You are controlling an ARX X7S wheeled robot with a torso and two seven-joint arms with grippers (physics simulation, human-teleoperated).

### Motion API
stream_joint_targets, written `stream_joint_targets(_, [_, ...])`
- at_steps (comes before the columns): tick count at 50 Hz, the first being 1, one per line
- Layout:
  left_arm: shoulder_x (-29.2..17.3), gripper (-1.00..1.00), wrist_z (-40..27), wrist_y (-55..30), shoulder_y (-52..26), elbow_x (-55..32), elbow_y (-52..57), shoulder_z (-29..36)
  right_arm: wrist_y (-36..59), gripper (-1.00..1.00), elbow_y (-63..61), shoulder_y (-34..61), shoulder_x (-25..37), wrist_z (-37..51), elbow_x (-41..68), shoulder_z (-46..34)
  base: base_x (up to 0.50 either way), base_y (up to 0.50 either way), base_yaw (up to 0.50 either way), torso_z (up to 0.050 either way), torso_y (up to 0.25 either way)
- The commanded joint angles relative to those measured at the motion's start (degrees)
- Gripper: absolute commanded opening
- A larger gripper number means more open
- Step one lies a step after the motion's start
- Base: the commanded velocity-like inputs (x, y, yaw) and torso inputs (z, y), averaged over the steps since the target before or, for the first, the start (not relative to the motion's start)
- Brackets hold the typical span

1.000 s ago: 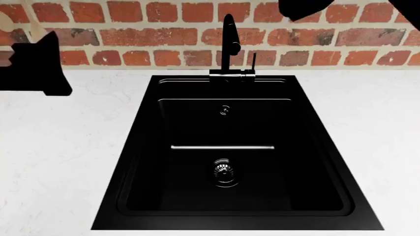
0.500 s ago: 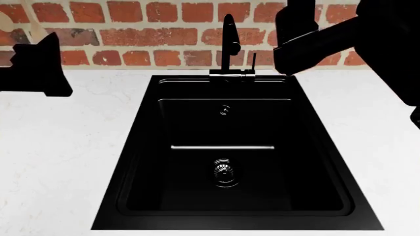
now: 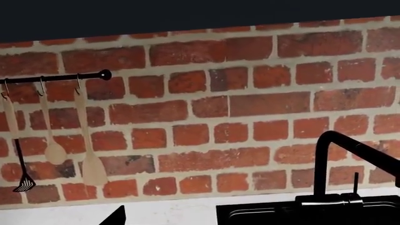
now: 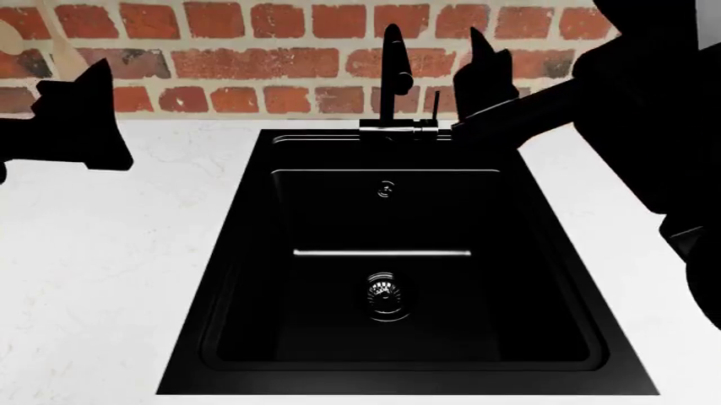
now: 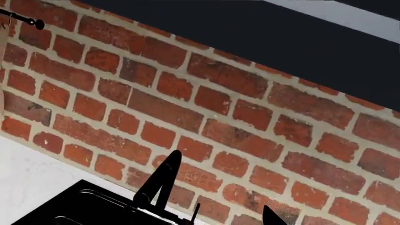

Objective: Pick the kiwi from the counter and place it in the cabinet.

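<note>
Since no view shows the kiwi on the table [image 4: 101, 278], we cannot tell which way it lies or which arm is nearer; whether the left tool [image 4: 84, 126] and right tool [image 4: 490, 72] are wide or narrow is unclear.

— What's on the surface [image 4: 101, 278]?
— A black sink [image 4: 394, 270] sunk in its middle, tap [image 4: 394, 80] at the far rim before a brick wall [image 4: 282, 63].
— And the arms?
— Left tool [image 4: 79, 126] far left; right tool [image 4: 490, 76] beside the tap.
</note>
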Motion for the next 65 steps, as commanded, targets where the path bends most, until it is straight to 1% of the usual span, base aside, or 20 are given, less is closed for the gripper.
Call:
stream_joint_targets(1, [0.3, 1.0, 0.7, -1.1, -1.5, -0.2, 0.7, 2.0, -0.9, 1.0, -0.5, -3.2, -0.7, -2.8, -3.5, 0.0, 0.0, 0.0, 0.0, 0.0, 0.0])
stream_joint_targets(20, [1.4, 1.0, 2.0, -2.1, -3.3, -1.5, 4.2, 4.5, -1.7, 1.0, -0.7, -3.6, -0.8, -4.5, -5.3, 0.0, 0.0, 0.0, 0.0, 0.0, 0.0])
stream_joint_targets(37, [2.4, 1.0, 0.0, -2.4, -5.8, -2.9, 5.5, 6.9, -2.1, 1.0, -1.2, -3.9, -2.3, -6.9, -7.6, -0.6, 0.0, 0.0, 0.0, 0.0, 0.0])
stream_joint_targets(53, [2.7, 1.0, -2.1, -2.0, -7.4, -4.5, 6.3, 8.5, -2.9, 1.0, -3.1, -4.6, -1.6, -7.8, -7.9, -0.2, 0.0, 0.0, 0.0, 0.0, 0.0])
stream_joint_targets(65, [3.2, 1.0, -3.5, -1.9, -8.8, -5.5, 7.1, 9.7, -2.8, 1.0, -4.8, -3.5, -2.1, -8.2, -8.3, -0.4, 0.0, 0.0, 0.0, 0.0, 0.0])
